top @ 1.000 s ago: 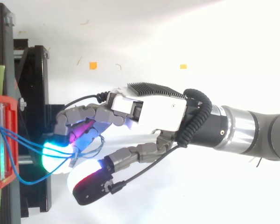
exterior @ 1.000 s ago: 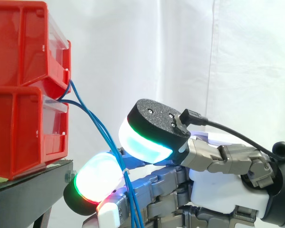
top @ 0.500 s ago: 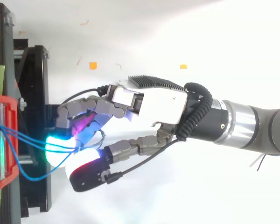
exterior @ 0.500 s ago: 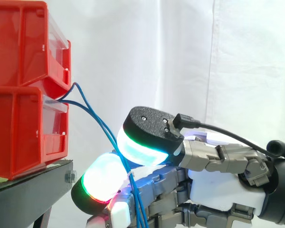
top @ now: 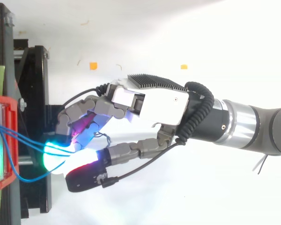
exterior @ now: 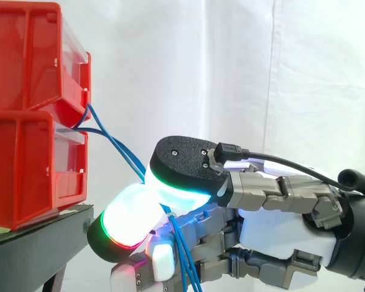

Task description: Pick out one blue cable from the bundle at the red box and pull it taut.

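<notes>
Two red plastic storage boxes (exterior: 24, 164) stand stacked on a black metal stand (exterior: 39, 240), in front of a white cloth curtain (exterior: 231, 61). Several thin blue cables (exterior: 117, 146) come out at the front of the red boxes, where the upper box meets the lower one. They run down and away from the boxes to the robot hand (exterior: 274, 237), which is just beside the boxes and lower than their front edge.

The hand's fingers are curled. The thumb's glowing pad (exterior: 182, 167) presses against a glowing fingertip (exterior: 131, 216), and the cables are pinched between them. Below the pinch the cables continue downward along the fingers.

In the top view most strands run nearly straight from the boxes to the hand (top: 154, 105), and one strand (top: 30, 179) hangs in a loose curve.
</notes>
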